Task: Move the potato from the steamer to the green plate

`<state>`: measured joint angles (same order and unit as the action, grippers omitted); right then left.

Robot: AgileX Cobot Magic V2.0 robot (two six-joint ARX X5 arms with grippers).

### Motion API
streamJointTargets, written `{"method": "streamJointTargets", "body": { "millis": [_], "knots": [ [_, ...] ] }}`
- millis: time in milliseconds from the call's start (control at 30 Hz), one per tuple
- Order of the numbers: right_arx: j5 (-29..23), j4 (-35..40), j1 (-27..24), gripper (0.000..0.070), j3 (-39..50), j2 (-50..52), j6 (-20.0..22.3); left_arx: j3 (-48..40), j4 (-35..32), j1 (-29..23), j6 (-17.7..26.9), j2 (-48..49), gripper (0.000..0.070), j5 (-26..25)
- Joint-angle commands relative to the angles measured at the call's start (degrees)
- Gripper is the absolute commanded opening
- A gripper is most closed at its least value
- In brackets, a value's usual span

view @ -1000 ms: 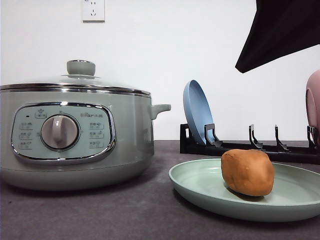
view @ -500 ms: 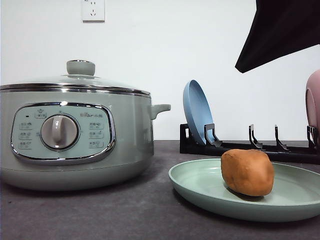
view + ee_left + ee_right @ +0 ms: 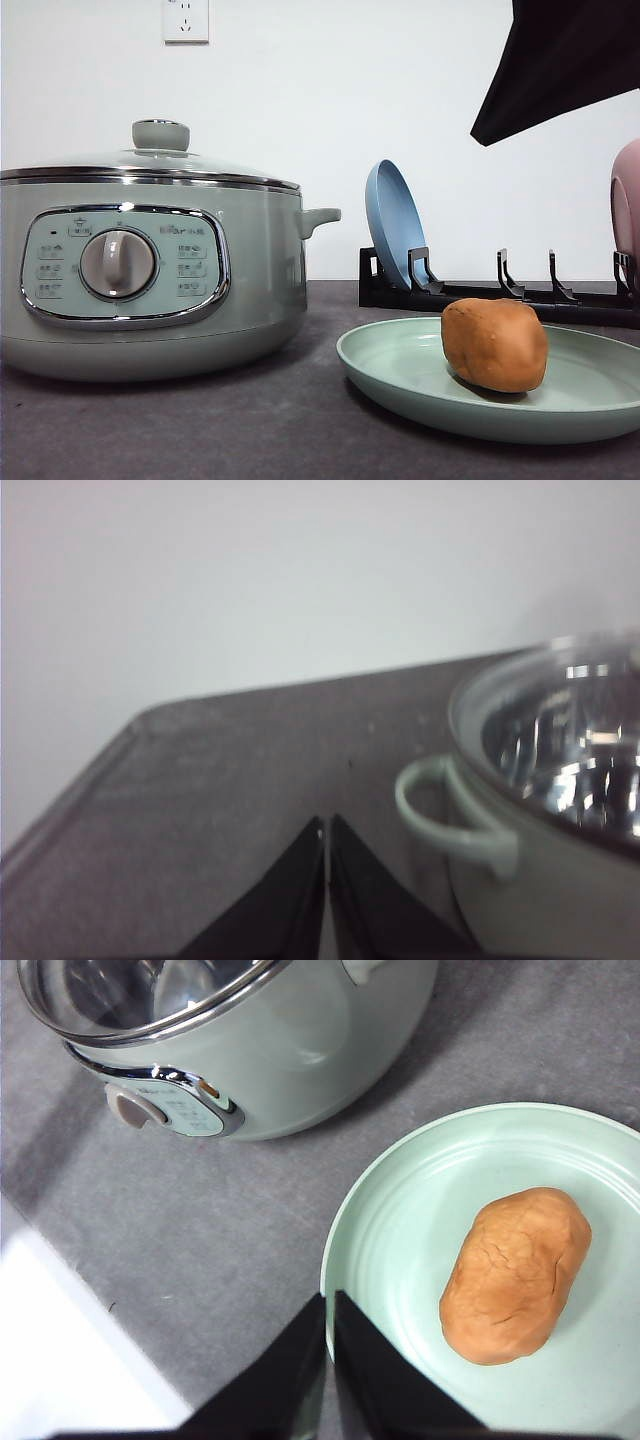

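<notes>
The orange-brown potato [image 3: 496, 344] lies on the pale green plate [image 3: 400, 375] at the right of the table, apart from both grippers. To its left stands the sage-green steamer [image 3: 250, 280] with its glass lid on. In the right wrist view, my right gripper [image 3: 329, 1300] is shut and empty, hovering over the plate's [image 3: 390, 1230] near rim, with the potato [image 3: 515, 1275] off to one side and the steamer [image 3: 290, 1050] beyond. My left gripper [image 3: 326, 822] is shut with nothing in it, above bare table beside the steamer's side handle [image 3: 450, 815].
A black dish rack [image 3: 500, 295] runs along the back right, holding an upright blue plate [image 3: 395, 225] and a pink dish [image 3: 628, 200]. A dark arm part [image 3: 560, 60] hangs at the upper right. The table's edge [image 3: 70, 790] is near the left gripper.
</notes>
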<state>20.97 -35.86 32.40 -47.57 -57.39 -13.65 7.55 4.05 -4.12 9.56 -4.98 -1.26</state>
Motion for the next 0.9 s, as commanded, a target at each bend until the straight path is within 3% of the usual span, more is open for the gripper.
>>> {"method": "streamJointTargets", "body": {
  "millis": [0, 400, 600, 867],
  "knots": [
    [0.02, 0.26, 0.35, 0.0, -0.87, -0.46, 0.63, -1.14, -0.77, -0.11, -1.05, 0.89, 0.0, 0.39],
    [0.02, 0.26, 0.35, 0.0, -0.87, -0.46, 0.63, -6.77, 2.57, -0.11, -1.88, 4.82, 0.0, 0.43],
    [0.02, 0.26, 0.35, 0.0, -0.87, -0.46, 0.63, -6.89, 6.7, -0.11, -1.7, 4.82, 0.0, 0.42],
    [0.02, 0.26, 0.35, 0.0, -0.87, -0.46, 0.65, -6.89, 6.75, -0.11, -3.43, 4.82, 0.0, 0.42]
  ]
}}
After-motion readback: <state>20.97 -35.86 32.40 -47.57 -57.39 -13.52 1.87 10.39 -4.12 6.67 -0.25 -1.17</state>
